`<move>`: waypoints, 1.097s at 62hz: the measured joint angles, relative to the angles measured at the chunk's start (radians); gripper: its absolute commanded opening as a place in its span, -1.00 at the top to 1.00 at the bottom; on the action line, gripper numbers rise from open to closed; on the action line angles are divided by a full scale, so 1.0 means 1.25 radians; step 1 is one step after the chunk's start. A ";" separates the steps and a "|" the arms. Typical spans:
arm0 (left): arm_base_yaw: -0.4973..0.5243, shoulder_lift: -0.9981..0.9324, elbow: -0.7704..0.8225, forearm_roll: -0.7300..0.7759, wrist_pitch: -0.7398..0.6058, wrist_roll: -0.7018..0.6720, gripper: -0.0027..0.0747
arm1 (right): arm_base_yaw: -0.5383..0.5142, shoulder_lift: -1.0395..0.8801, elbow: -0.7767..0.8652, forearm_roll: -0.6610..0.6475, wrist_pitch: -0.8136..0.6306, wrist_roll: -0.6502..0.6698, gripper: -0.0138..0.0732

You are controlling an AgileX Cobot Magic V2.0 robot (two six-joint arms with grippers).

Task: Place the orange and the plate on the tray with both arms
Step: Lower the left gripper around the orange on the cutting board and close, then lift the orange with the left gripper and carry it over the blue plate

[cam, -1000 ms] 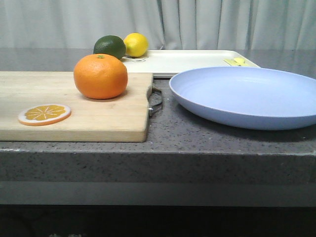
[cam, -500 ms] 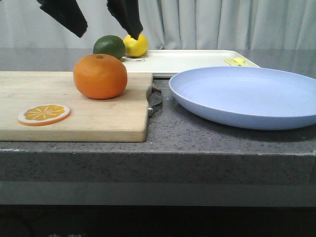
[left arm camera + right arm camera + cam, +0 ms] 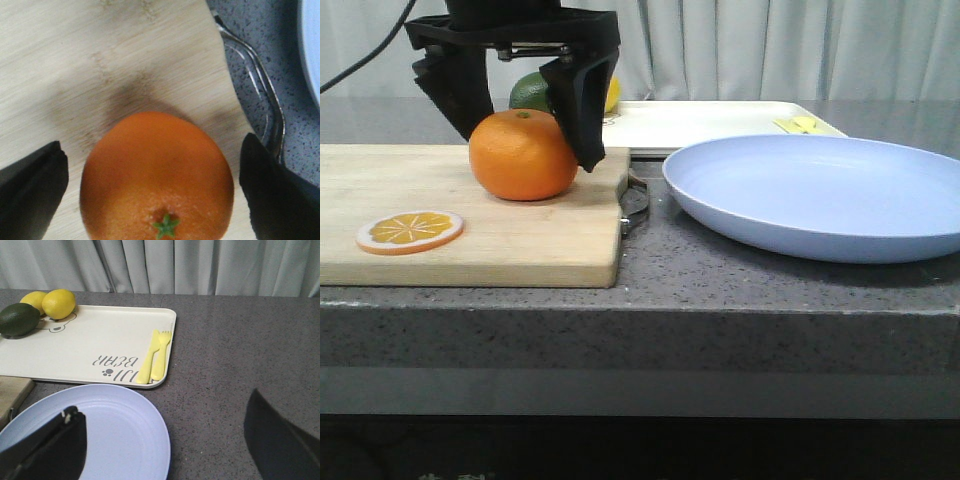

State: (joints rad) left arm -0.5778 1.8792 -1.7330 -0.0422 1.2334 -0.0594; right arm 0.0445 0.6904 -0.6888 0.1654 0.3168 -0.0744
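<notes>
orange (image 3: pixel 523 155) round, dimpled, on wood-grain board (image 3: pixel 470 215); left jaws wide astride; right jaws wide.

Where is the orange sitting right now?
In the front view the orange sits left of the plate, on the cutting board, between the open left pincer's fingers.

A: What changed over the last second?
B: The left gripper (image 3: pixel 525 125) dropped in from above; its spread fingers (image 3: pixel 582 110) now sit on both sides of the orange (image 3: pixel 523 155), hiding the lemon behind.
</notes>
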 measured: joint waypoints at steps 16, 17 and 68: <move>0.000 0.018 0.000 -0.001 0.002 0.001 -0.30 | 0.000 0.000 0.000 0.000 -0.001 0.000 -0.80; 0.000 0.018 -0.001 -0.001 0.002 0.001 -0.22 | 0.000 0.000 0.000 0.000 -0.001 0.000 -0.80; -0.181 0.070 -0.135 -0.055 -0.254 0.018 0.54 | 0.000 0.000 0.000 0.000 -0.003 0.000 -0.80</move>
State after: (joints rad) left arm -0.8046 1.9665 -1.9018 -0.1115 0.9164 -0.0365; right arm 0.0445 0.6904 -0.6888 0.1654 0.3126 -0.0744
